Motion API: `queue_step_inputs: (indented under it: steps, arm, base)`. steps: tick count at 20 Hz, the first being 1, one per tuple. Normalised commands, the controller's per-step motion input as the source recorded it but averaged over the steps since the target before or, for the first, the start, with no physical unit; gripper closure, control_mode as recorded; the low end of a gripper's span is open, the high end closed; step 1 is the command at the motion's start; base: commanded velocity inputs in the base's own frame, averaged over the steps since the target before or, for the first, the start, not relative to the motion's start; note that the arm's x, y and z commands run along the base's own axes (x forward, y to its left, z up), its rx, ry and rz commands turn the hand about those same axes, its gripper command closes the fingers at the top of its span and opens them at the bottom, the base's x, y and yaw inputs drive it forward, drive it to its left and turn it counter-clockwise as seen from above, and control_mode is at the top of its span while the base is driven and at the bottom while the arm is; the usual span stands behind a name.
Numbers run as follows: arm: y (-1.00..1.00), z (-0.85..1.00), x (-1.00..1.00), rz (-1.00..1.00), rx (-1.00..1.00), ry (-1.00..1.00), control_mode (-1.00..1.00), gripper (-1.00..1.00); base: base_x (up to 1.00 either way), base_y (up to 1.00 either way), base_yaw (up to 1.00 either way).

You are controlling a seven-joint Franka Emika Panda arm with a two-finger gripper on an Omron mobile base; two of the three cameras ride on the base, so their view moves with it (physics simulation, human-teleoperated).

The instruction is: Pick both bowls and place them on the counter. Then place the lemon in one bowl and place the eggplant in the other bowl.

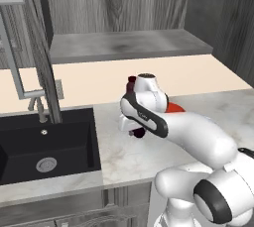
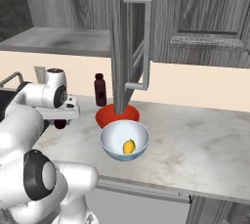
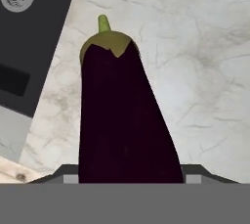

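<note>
Pale marbled counter [image 2: 195, 145] runs across a simulated kitchen, with a black sink [image 1: 44, 144] set into it on the robot's left and grey wood cabinets above. Both bowls already stand on the stone, touching or nearly so: the white floral bowl [image 2: 124, 141] nearer the edge, with the lemon [image 2: 128, 146] lying inside it, and the red bowl [image 2: 117, 115] just behind it, apparently empty. A dark maroon bottle [image 2: 100, 90] stands upright beyond them. The gripper [image 1: 137, 132] hangs over the counter between the sink and the bowls, and the hand view shows the eggplant [image 3: 122, 120], dark purple with its green cap pointing away, rising from between the fingers, so it appears clamped and carried. The step in hand is likely the last one. The next move calls for swinging toward the red bowl, lowering over its centre, and releasing.
</note>
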Motion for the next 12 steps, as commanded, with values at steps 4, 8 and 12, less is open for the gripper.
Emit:
queue_step_inputs:
  steps: [4, 8, 12]
  arm:
    - [-0.26, 0.04, 0.56, 0.00, 0.00, 0.00, -1.00, 1.00]
    - [-0.19, -0.04, 0.39, 0.00, -0.01, -0.08, -1.00, 1.00]
    - [-0.07, -0.12, 0.21, 0.00, -0.02, -0.35, -1.00, 1.00]
  base:
    - [0.00, 0.00, 0.00]
    - [0.00, 0.00, 0.00]
    - [0.00, 0.00, 0.00]
